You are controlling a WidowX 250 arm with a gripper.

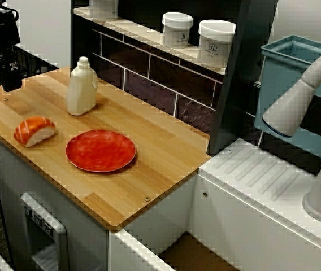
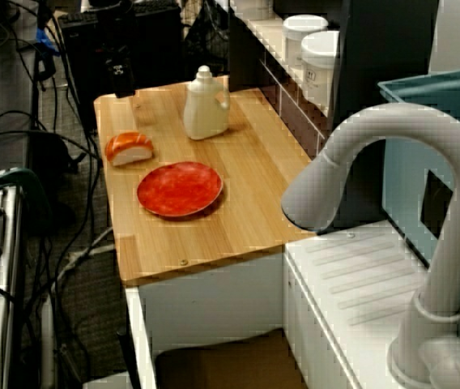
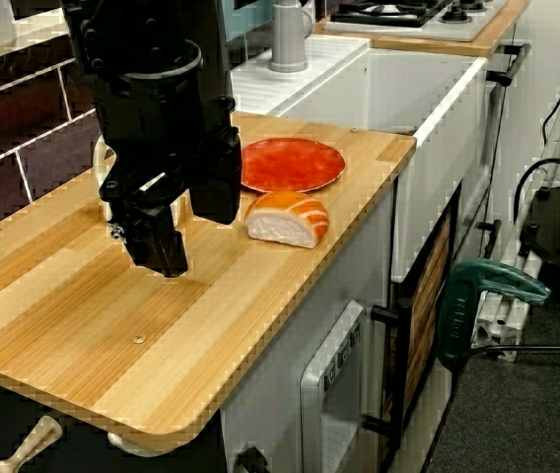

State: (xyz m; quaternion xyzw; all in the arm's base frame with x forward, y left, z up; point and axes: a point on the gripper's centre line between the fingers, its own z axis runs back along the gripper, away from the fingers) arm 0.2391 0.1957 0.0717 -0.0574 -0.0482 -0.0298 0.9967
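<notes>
CLAW: claw (image 3: 191, 243) hangs low over counter (image 1: 160, 164), near its end corner. Looks open: a gap shows btw the fingers (image 3: 162, 241) in the side view. Nothing in it.
NEAREST: sushi (image 3: 285, 219), salmon-topped, lying flat on the wood. Near the claw but apart, no contact.
DIRECTION: from the claw, sushi lies along the counter's length toward the plate (image 3: 295, 165), a bit nearer the front edge. It is right of the claw in the side view.
AXIS: sushi's long axis runs approx. across the counter's width, going by the high view.
AROUND: plate just past the sushi, near it, not touching. Bottle (image 1: 81, 87) upright toward the back, mostly hidden behind the claw in the side view. Jars (image 1: 177, 28) on the shelf behind.
</notes>
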